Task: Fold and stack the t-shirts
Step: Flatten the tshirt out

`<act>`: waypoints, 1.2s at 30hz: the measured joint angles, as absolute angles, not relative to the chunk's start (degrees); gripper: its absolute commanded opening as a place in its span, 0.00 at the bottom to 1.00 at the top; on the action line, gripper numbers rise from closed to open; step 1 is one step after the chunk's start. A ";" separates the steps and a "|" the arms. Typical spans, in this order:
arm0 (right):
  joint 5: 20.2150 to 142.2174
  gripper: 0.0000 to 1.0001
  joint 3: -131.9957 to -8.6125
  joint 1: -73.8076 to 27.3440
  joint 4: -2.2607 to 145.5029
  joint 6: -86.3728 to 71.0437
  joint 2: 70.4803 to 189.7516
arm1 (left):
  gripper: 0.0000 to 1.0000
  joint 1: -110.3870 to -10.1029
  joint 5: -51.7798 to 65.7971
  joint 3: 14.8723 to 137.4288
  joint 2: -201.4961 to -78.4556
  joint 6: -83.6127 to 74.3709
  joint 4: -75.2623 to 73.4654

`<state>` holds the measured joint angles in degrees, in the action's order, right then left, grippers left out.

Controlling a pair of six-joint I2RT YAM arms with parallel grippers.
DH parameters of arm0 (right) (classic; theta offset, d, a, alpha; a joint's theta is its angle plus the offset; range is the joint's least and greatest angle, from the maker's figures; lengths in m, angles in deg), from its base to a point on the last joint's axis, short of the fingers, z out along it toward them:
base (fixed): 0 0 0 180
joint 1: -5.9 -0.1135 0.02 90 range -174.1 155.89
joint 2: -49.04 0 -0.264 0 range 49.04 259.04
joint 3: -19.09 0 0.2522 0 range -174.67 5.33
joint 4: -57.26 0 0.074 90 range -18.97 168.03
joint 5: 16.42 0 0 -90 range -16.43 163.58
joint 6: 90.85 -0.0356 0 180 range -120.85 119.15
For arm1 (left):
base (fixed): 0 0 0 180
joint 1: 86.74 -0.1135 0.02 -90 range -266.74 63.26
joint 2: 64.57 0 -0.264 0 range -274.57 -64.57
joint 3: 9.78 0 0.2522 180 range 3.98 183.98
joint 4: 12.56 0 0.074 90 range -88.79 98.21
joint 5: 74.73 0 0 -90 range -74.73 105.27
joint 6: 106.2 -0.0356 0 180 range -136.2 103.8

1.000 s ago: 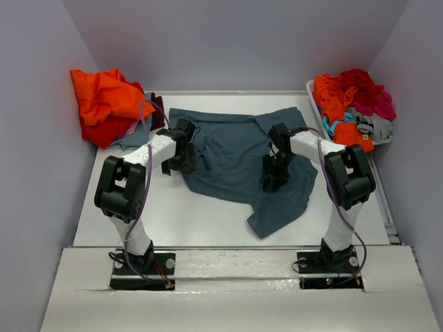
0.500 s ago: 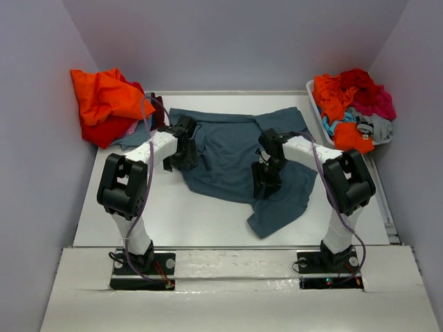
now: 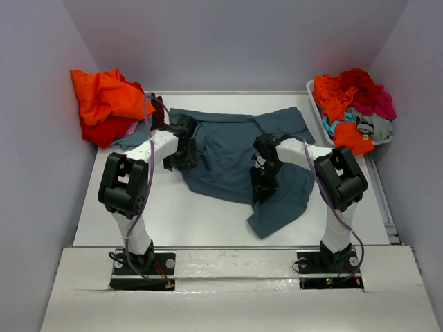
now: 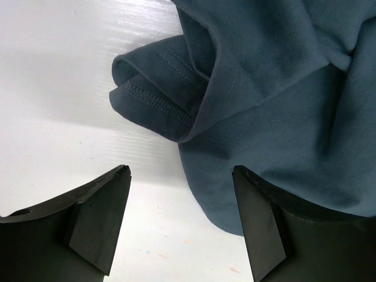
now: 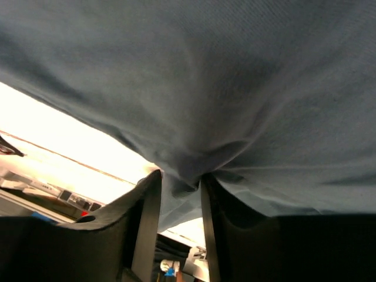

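A dark slate-blue t-shirt [image 3: 228,149] lies spread and rumpled across the middle of the white table [image 3: 150,214]. My left gripper [image 3: 185,158] hovers at its left edge with its jaws wide open. In the left wrist view the gripper [image 4: 179,194] has only bare table and the shirt's hem between its fingers, and a folded sleeve [image 4: 155,82] lies just ahead. My right gripper [image 3: 263,181] is down on the shirt's right half. The right wrist view shows the cloth [image 5: 235,76] spread out below, with a bunched fold pinched in the gripper [image 5: 179,182].
A heap of orange and red t-shirts [image 3: 104,97] sits at the table's back-left corner. At the back right, a white bin [image 3: 313,97] holds orange, red, magenta, teal and grey shirts [image 3: 356,104]. Purple-grey walls close in on the left, right and back.
My right gripper has slid left across the shirt, and its jaws have narrowed onto a fold of cloth. The left gripper has shifted slightly toward the back and stays open.
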<state>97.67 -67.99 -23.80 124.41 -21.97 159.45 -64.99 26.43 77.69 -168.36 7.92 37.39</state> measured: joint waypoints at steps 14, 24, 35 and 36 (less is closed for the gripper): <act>98.42 0.07 -63.31 -23.82 121.79 -25.06 159.53 | 0.82 -64.99 26.52 80.62 -168.64 7.22 38.18; 94.96 0.07 -57.52 -21.22 120.50 -29.14 153.61 | 0.81 -64.99 25.95 77.63 -168.71 7.37 37.83; 93.93 0.07 -58.79 -20.32 120.65 -28.84 153.98 | 0.71 -64.99 22.10 67.07 -163.05 9.93 36.69; 93.93 0.07 -58.81 -20.32 120.65 -28.71 154.20 | 0.71 -64.99 22.12 66.98 -162.67 10.08 36.49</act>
